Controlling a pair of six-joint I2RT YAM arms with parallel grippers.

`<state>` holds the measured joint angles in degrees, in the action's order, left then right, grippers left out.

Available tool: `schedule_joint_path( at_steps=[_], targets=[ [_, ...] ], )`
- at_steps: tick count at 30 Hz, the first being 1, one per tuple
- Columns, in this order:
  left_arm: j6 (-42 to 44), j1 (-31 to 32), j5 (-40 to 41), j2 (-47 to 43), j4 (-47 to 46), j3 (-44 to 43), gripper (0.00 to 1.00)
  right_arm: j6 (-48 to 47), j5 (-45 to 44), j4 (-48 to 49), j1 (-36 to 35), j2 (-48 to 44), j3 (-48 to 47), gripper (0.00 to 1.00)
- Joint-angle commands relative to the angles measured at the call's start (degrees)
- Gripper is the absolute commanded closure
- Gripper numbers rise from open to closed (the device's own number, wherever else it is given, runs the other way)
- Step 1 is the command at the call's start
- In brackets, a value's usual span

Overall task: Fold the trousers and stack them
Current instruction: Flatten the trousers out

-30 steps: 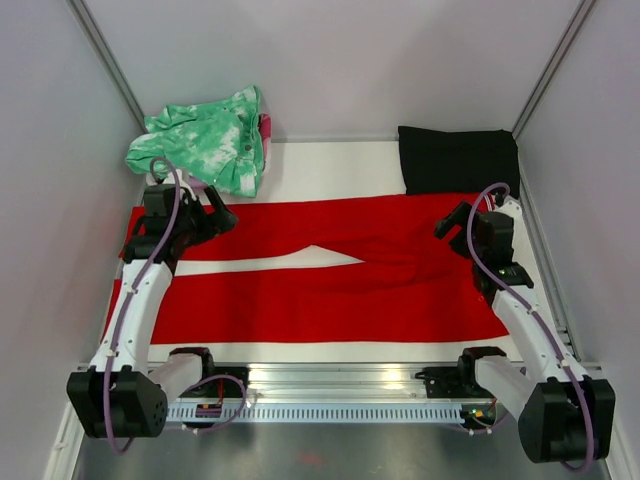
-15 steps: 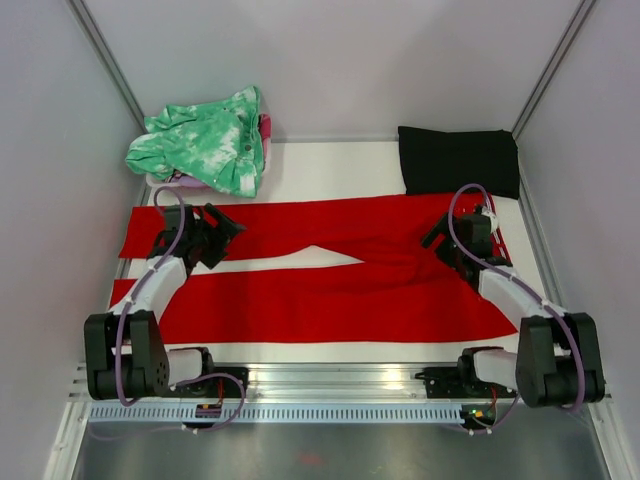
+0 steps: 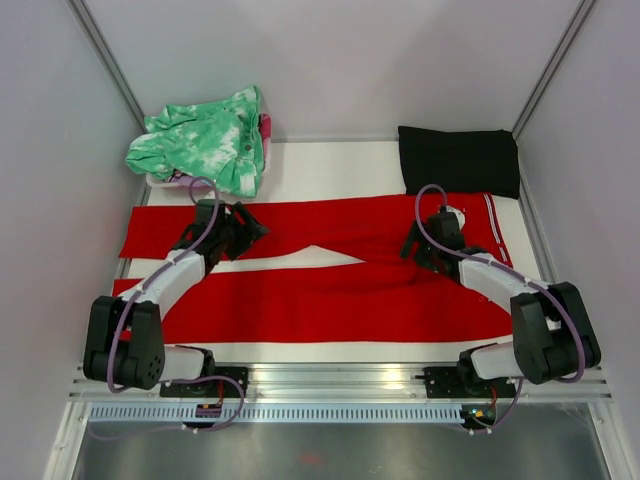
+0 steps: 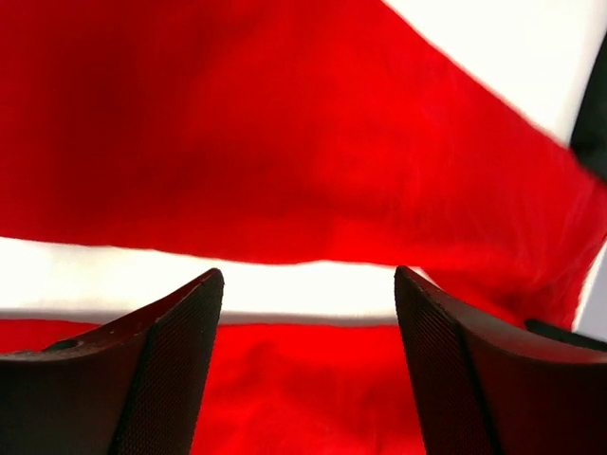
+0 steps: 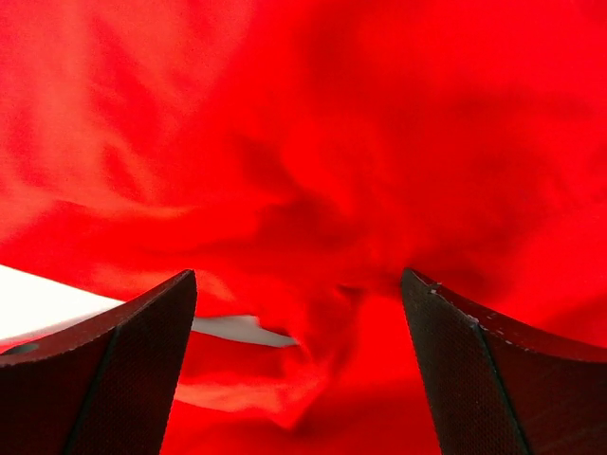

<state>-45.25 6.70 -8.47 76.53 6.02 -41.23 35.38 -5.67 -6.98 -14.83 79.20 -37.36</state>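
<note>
Currently the trousers (image 3: 330, 290) are laid flat across the table (image 3: 330, 160); the left gripper (image 3: 248, 226) is spread over the far leg's edge, the right gripper (image 3: 411, 246) spread near the crotch. Both pinches should be taken at a downward slant.

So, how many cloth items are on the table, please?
3: bright red trousers mid-table; green-and-white mottled garment far left; black folded cloth far right. Others may be hidden.
</note>
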Motion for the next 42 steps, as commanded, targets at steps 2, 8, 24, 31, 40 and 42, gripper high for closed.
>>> schedule_joint_path(
  at_steps=[2, 8, 24, 31, 40, 42],
  targets=[
    [4.38, 7.25, 7.06, -0.24, 2.77, -1.83, 0.25, 0.83, -1.71, -0.40, -0.81, 0.51, 2.20, 0.06],
    [-0.96, 16.39, 12.25, 2.13, 4.53, -2.54, 0.27, 4.25, -3.81, -1.01, -0.82, 1.58, 5.45, 0.07],
    [-26.99, 22.92, 19.62, 21.54, -16.83, -2.80, 0.44, 1.80, -0.40, -1.72, -0.82, -4.75, 9.77, 0.15],
    [-28.66, 22.92, 25.07, 23.22, -13.15, -2.36, 0.46, 1.80, 0.84, -1.36, -0.81, -5.46, 9.07, 0.15],
    [-28.93, 22.92, 28.51, 21.30, -3.94, -3.06, 0.98, 1.80, -1.26, -3.91, -0.81, -4.49, 7.22, 0.14],
    [-27.88, 22.92, 28.24, 20.42, -2.34, -3.24, 0.98, 1.89, -1.53, -4.44, -0.82, -5.02, 7.31, 0.14]
  ],
)
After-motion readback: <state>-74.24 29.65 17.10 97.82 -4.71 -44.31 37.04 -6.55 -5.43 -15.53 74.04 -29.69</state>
